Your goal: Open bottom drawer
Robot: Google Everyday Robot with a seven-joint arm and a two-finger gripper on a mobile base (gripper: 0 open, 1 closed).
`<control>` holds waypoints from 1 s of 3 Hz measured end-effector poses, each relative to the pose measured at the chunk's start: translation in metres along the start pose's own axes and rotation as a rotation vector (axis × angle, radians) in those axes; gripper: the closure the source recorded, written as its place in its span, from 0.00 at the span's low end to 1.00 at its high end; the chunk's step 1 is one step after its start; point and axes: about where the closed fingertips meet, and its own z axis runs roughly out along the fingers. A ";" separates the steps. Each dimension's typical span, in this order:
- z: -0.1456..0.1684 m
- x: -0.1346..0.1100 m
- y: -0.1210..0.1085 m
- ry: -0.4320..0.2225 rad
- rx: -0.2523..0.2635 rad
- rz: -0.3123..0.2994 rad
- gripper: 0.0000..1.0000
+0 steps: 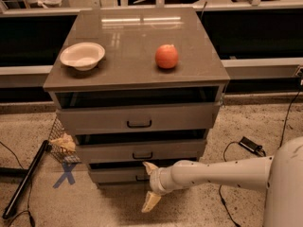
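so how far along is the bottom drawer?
Early. Done: the gripper is down at the bottom drawer, in front of its centre. In hand: its fingers are spread open, the upper one beside the handle, not closed on it. Left: grip the handle and pull; no inner tray shows, so the drawer looks shut.

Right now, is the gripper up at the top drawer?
No, the gripper is low down in front of the bottom drawer, well below the top drawer.
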 end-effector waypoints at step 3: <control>0.060 0.053 -0.035 -0.081 0.008 -0.140 0.00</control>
